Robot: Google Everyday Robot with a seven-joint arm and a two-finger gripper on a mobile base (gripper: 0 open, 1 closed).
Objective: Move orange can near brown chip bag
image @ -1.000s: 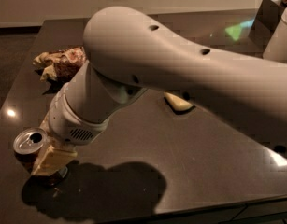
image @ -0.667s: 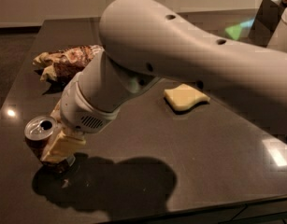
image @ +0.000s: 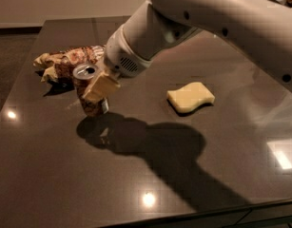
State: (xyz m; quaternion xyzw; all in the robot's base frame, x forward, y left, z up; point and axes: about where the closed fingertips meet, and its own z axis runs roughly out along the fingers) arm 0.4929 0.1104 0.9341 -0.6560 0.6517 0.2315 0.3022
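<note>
The orange can (image: 87, 82) stands upright between my gripper's fingers, silver top up, at the table's left, just in front and right of the brown chip bag (image: 64, 63). My gripper (image: 92, 93) is shut on the can. One pale finger (image: 102, 86) shows across the can's right side; the other is hidden behind it. The can's base is at or just above the table top; I cannot tell which. The chip bag lies crumpled at the back left, a short gap from the can.
A pale yellow sponge (image: 190, 97) lies right of centre on the dark glossy table (image: 136, 184). My large arm (image: 207, 18) spans the upper right and casts a wide shadow over the table's middle. The table's left edge is near the bag.
My gripper has carried the can from the front left of the table back and to the right, up close to the chip bag. The arm has swung away and now uncovers the sponge.
</note>
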